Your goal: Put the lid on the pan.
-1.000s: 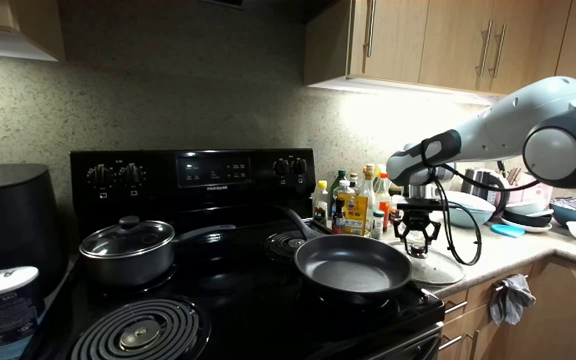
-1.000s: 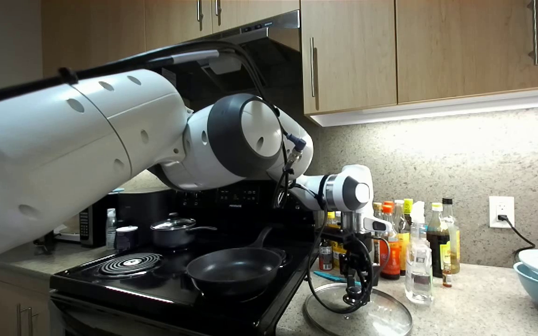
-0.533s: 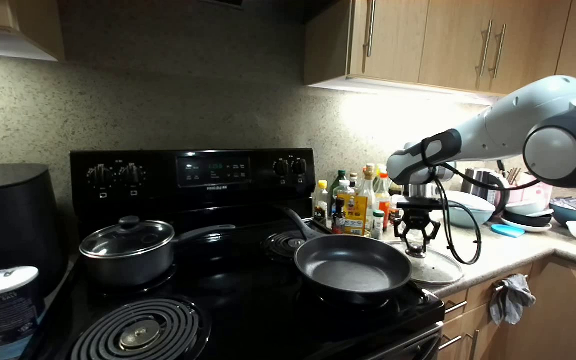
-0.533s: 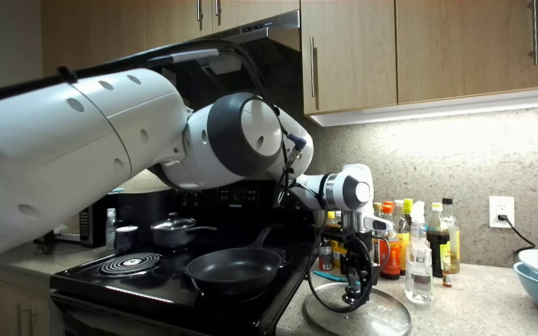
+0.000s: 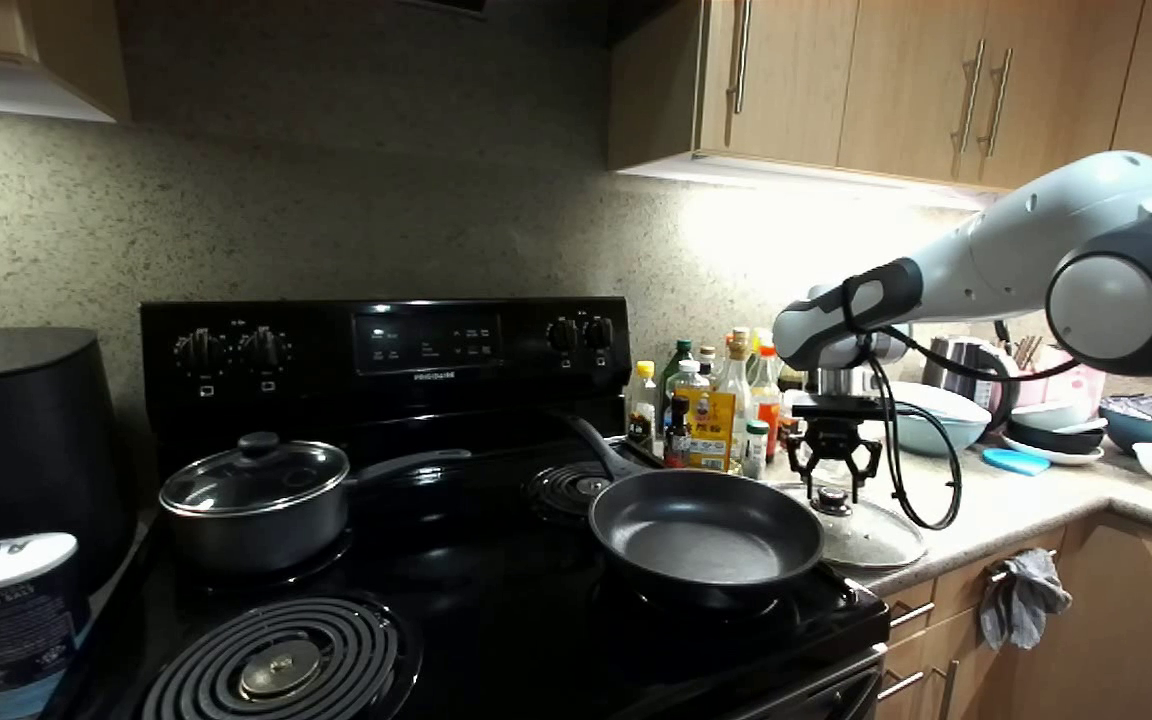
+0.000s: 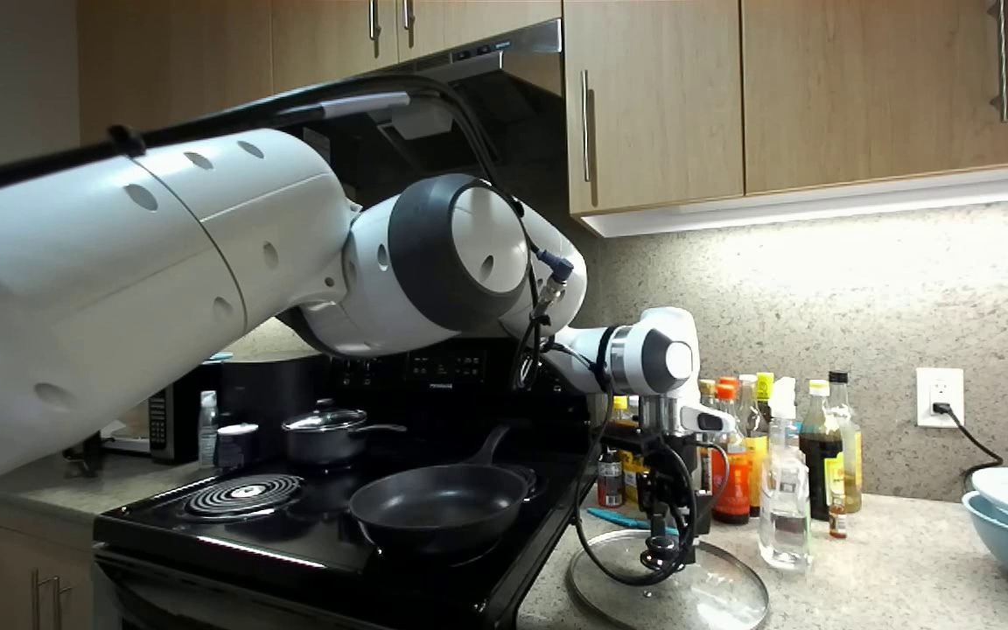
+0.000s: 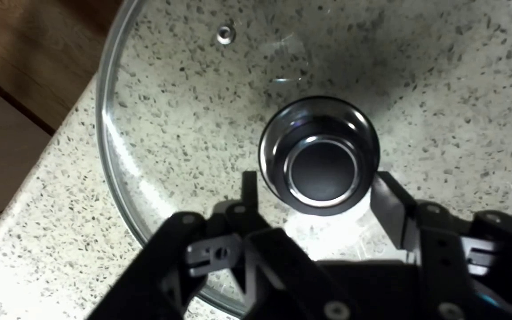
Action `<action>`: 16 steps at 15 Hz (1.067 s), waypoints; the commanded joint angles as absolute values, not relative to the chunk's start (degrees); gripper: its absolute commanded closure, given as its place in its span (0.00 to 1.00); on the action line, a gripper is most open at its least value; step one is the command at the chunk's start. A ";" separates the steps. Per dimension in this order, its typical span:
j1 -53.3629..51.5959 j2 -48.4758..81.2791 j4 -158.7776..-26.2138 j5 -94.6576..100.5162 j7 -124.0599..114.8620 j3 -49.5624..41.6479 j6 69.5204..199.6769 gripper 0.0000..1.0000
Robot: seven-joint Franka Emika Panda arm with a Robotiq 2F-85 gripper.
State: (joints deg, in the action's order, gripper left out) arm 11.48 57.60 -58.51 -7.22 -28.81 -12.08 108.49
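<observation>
Standing wide, the gripper (image 7: 316, 191) has its two fingers (image 7: 389, 209) on opposite sides of a single knob (image 7: 321, 164). In the wrist view a strip of glass shows between one finger and the knob; the tip of the other meets the knob's outline, and whether they touch cannot be told. In an exterior view both fingertips (image 5: 809, 488) hang astride the knob; in an exterior view cables (image 6: 693, 512) cover much of the gripper.

Lids number two. One, the lid (image 7: 185, 133) that carries this knob, lies flat on the counter (image 7: 29, 249), just beside the stove (image 5: 496, 600). The pot lid (image 5: 206, 485) sits on the pot (image 5: 256, 540). One pot and one pan (image 5: 706, 535) stand upright on the stove, each with a single long handle: the pan in front, on the lid's side, the pot at the back, well apart. Two coils (image 5: 281, 670) show, one near the pot, one by the pan's handle. Four dials (image 5: 201, 350) line the back panel (image 5: 386, 390), two at either end. Bottles (image 6: 736, 481) stand on the counter in both exterior views, too overlapped to count surely.

Only in an exterior view does one kettle (image 5: 964, 352) appear, standing behind a pale blue bowl (image 5: 941, 435). Only in an exterior view are one outlet (image 6: 940, 385), with one plug (image 6: 941, 409) in it, and one microwave (image 6: 180, 420) to be seen. The wrist view alone looks down onto the knob and makes plain one metal eyelet (image 7: 225, 34) set in the lid's glass.
</observation>
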 commanded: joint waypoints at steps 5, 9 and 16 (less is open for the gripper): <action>11.35 53.72 -64.02 -8.45 -28.65 -11.69 116.70 0.00; 11.96 51.03 -67.36 -10.52 -28.87 -10.83 120.88 0.00; 10.97 54.57 -63.92 -7.58 -27.25 -12.10 119.42 0.00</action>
State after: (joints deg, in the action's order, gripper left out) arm 11.56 55.29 -61.89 -8.81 -28.80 -11.72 118.55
